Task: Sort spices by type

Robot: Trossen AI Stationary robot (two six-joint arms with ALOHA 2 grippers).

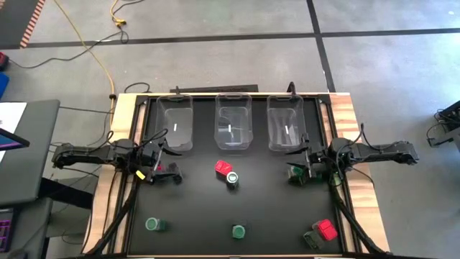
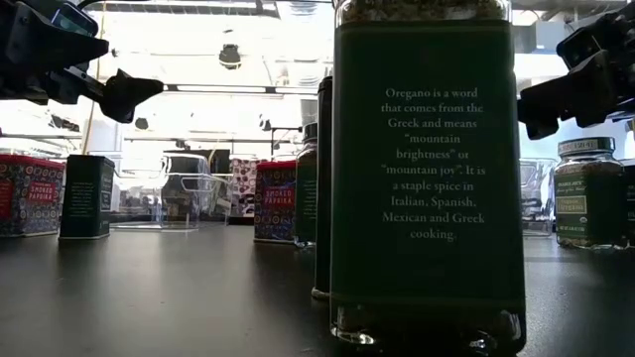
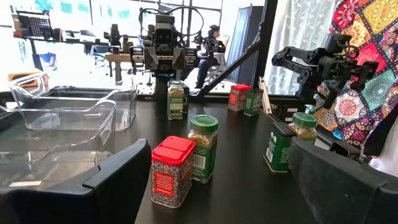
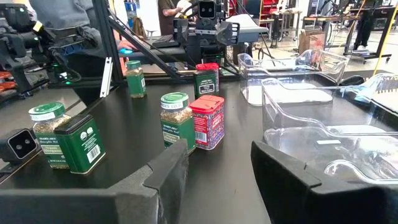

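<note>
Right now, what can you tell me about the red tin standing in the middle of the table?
The red tin is a small blocky container with a bright red flip-top lid and a patterned label on its sides. It stands upright on the black table, in front of the middle clear bin. A green-lidded spice jar stands right beside it, close or touching. No gripper touches it.

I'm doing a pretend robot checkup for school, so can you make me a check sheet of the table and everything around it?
Surface: black table top, wooden side edges.
Job's things: red tin touching a green-lidded jar mid-table; single jars at and; a red and green pair near the front right corner; more spices by each gripper.
Bins: three clear bins in a row at the back, nothing seen inside.
Clutter: nothing seen.
Grippers: left gripper open, right gripper open, neither holding anything.
Cables: yellow cable on the floor.
Surroundings: grey floor, desk at left.
</note>
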